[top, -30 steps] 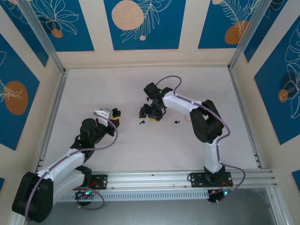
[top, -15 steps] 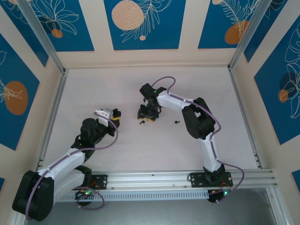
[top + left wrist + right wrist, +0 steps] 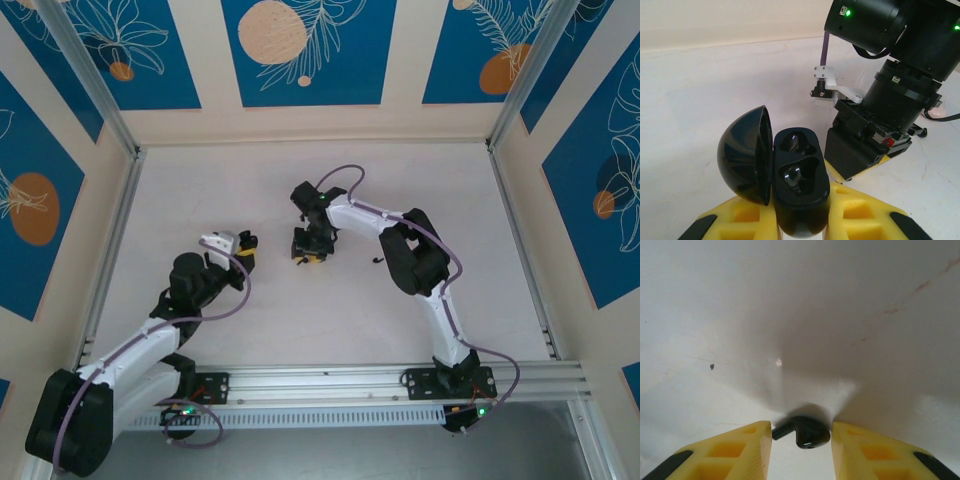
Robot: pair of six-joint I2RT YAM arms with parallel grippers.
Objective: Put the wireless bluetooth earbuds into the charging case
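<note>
Jaws of the right gripper (image 3: 801, 429) are drawn in on one earbud (image 3: 809, 433), with a yellow finger (image 3: 740, 450) against each side. The dark bud lies on the white table (image 3: 790, 315) directly between the tips, its stem toward the left-hand finger. Beyond these jaws, on their own arm's side in the top view, the second earbud (image 3: 376, 261) lies as a dark speck on the table, apart from them.

Jaws of the left gripper (image 3: 800, 222) clamp the black charging case (image 3: 801, 190) by its lower body. Its lid (image 3: 744, 156) stands hinged open to the left of the jaws, both wells facing up. Just ahead of the case stands the right arm's wrist (image 3: 875, 130), tip down on the table.
</note>
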